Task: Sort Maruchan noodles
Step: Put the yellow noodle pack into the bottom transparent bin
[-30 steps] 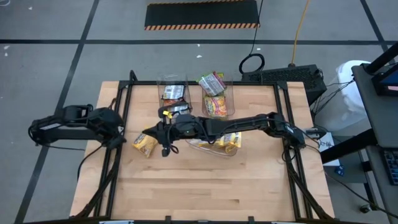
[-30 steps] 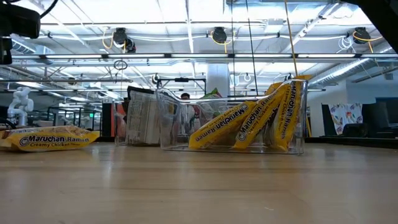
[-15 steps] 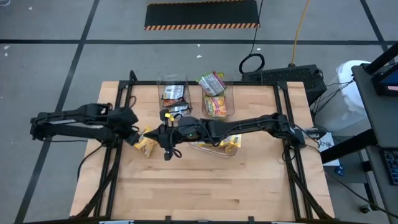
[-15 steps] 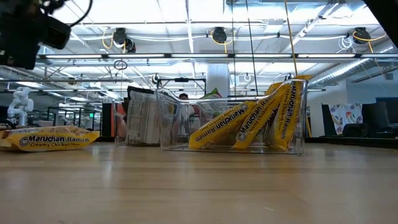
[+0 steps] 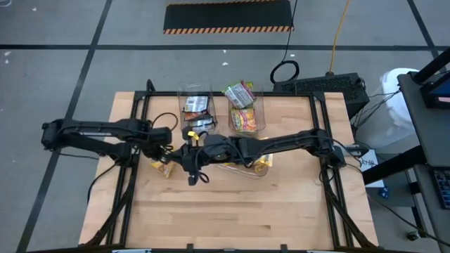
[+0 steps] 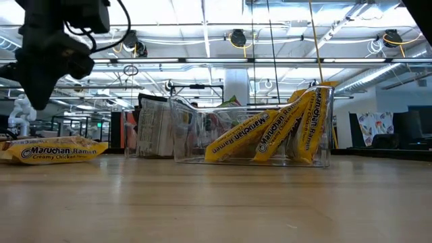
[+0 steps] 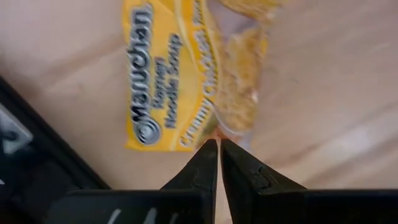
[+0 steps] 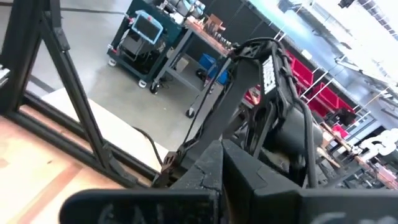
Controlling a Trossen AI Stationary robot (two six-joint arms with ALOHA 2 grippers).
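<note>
**Two arms are crowding over one loose packet**

The left gripper (image 7: 219, 144) is hanging above a yellow Maruchan packet (image 7: 189, 74) that is lying flat on the table (image 5: 232, 211), near its left edge. Its fingers are pressed together, with nothing between them. The right gripper (image 5: 191, 163) is reaching across the table to nearly the same place, just beside the left one, and its fingers are also closed and empty.

The first risk, in my judgement, is a collision: both wrists are sitting very near each other above the packet, so any sideways move of one arm may strike the other.

The second risk is the grasp itself. With the fingers shut, the left gripper cannot take the packet; if it is going down like this, it will only push the thin plastic along the wood or crush the noodles inside.

The other packets are already standing in the clear bins (image 6: 253, 128) at the far side: yellow ones in the nearest bin (image 5: 242, 163), others behind. A careless swing of the long right arm over this bin may tip it.
</note>
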